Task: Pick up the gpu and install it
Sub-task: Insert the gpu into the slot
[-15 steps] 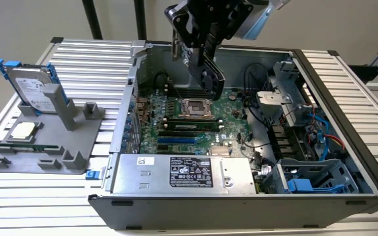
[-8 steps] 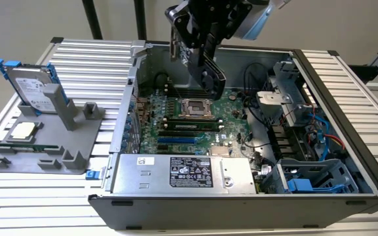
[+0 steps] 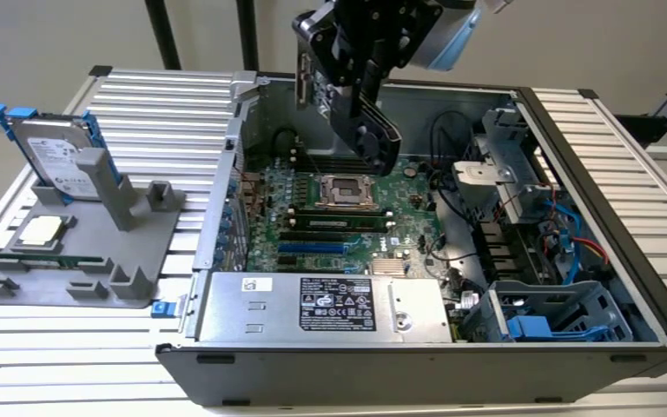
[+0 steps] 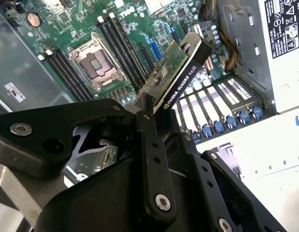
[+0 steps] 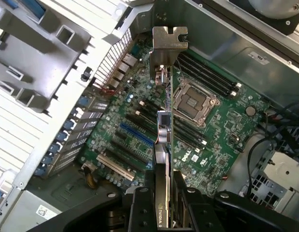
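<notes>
— Tabletop of ribbed metal slats [image 3: 136, 95] across the exterior view; holding what?
— Open computer case [image 3: 611, 200], centre to right of frame, motherboard [image 3: 310, 217] exposed. Grey holder tray [image 3: 79, 252] at left of frame, with a silver hard drive [image 3: 58, 161] on blue rails standing upright in it.
— Gripper?
— Gripper [image 3: 357, 82], top centre of frame, over the case. Jaws clamped on the gpu [image 3: 377, 130], with fingers [image 4: 148, 140] pressed against its flat faces.
— Location of gpu?
— Held aloft and tilted, above the motherboard near the CPU socket [image 3: 346, 188]. Not seated in any slot. Black shroud [image 4: 188, 72] edge-on in the second wrist view; silver bracket [image 5: 169, 38] at the end farthest from the gripper.
— Other contents?
— Power supply [image 3: 322, 304] at lower centre of frame; drive cage [image 3: 554, 313] at lower right.
</notes>
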